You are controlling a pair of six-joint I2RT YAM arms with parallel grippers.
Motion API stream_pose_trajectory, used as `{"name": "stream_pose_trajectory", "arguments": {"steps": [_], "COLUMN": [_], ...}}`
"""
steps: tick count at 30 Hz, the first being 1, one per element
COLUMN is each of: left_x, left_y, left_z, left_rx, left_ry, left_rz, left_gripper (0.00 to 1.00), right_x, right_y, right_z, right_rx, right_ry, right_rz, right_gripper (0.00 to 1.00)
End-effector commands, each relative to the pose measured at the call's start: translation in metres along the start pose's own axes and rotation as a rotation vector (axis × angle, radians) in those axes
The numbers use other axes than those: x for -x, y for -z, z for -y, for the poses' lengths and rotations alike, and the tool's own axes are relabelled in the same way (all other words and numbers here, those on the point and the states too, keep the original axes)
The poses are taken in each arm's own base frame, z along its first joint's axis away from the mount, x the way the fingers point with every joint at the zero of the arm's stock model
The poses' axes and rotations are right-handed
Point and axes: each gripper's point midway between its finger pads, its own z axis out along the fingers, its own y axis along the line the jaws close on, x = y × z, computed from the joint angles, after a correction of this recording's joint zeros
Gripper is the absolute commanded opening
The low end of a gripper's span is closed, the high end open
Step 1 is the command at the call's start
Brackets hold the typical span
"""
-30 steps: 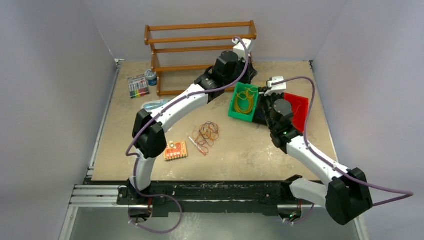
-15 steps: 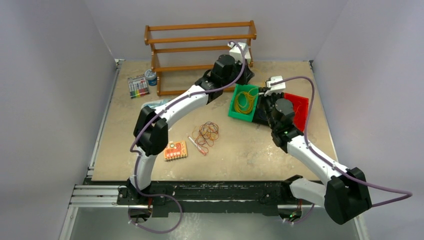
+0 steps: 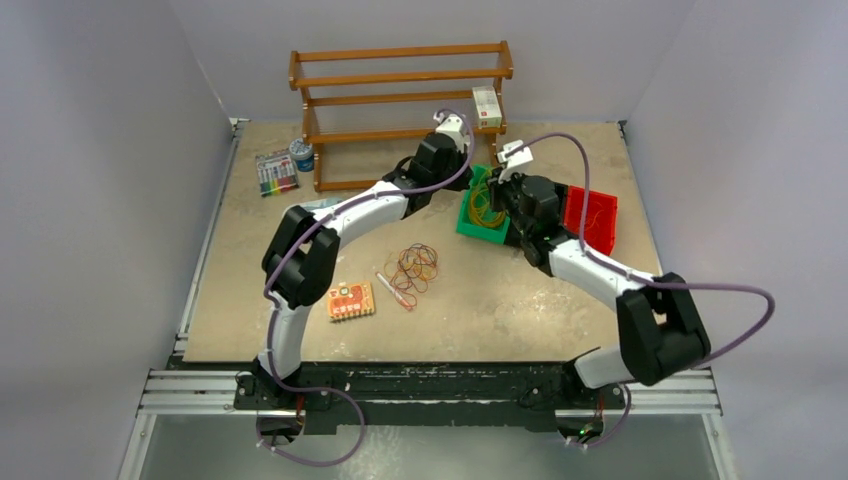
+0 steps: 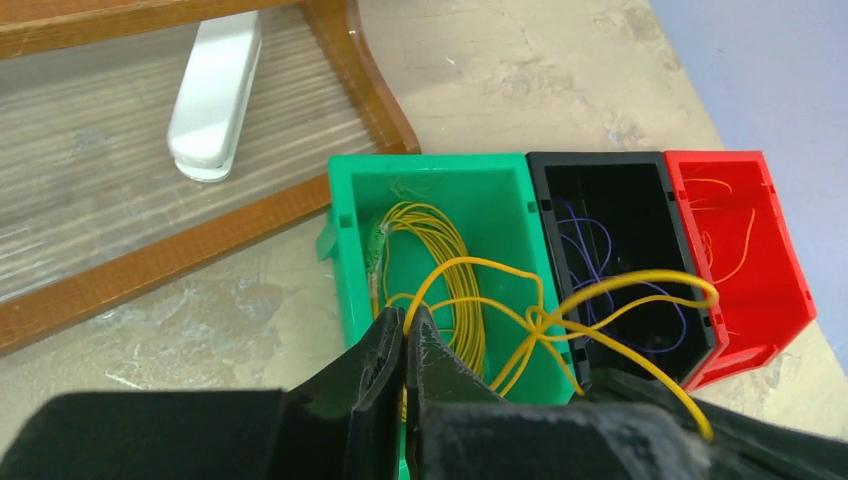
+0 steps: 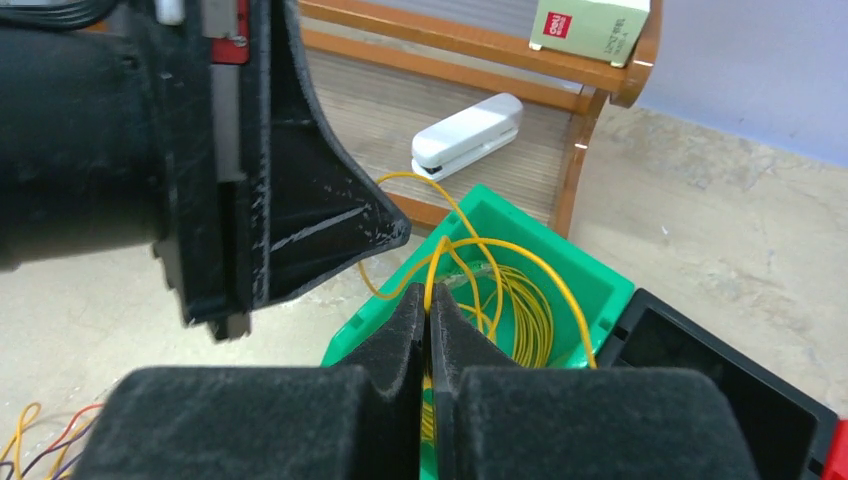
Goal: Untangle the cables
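Three bins (image 4: 430,165), two pincers (image 4: 405,325) (image 5: 428,300), one rack (image 3: 400,52)

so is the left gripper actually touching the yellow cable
Touching. The left wrist view shows the left gripper with its jaws shut on a strand of the yellow cable, which runs out from between the fingertips above the green bin.

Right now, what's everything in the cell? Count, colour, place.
cable tangle: one, yellow, orange-red and dark strands, table centre
yellow cable: one coil, in green bin, loops held above it
purple wire: few loops, black bin
orange wire: few strands, red bin
green bin, black bin, red bin: side by side, near rack's right end
rack: one, brown wood, far edge
stapler: one, white, rack's bottom shelf
box: one, white-green, rack's right end
marker pack, tin: left of rack
card, pen: orange, reddish, left of tangle
left gripper, right gripper: black, both shut on yellow cable
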Motion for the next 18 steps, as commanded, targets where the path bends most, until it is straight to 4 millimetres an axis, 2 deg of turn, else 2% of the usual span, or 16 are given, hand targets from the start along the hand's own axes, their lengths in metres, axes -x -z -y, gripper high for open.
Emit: {"name": "stream_pose_trajectory", "arguments": {"steps": [1, 9, 13, 18], "left_x": [0.043, 0.03, 0.026, 0.026], "left_y": [0.017, 0.011, 0.009, 0.009], "left_z": [0.008, 0.006, 0.007, 0.008], "left_rx": [-0.007, -0.012, -0.015, -0.021], "left_ry": [-0.022, -0.044, -0.055, -0.061], "left_rz": [0.11, 0.062, 0.044, 0.039], "left_gripper": [0.0, 0.0, 0.0, 0.0], "right_x": [0.024, -0.015, -0.036, -0.05], "right_y": [-0.021, -0.05, -0.058, -0.066], "right_z": [0.004, 0.024, 0.017, 0.011], "right_rx": [-0.012, -0.105, -0.065, 0.001], "right_ry": [-0.037, -0.042, -0.039, -0.066], "right_rz": [0.041, -0.078, -0.124, -0.134], "right_gripper": [0.0, 0.0, 0.0, 0.01]}}
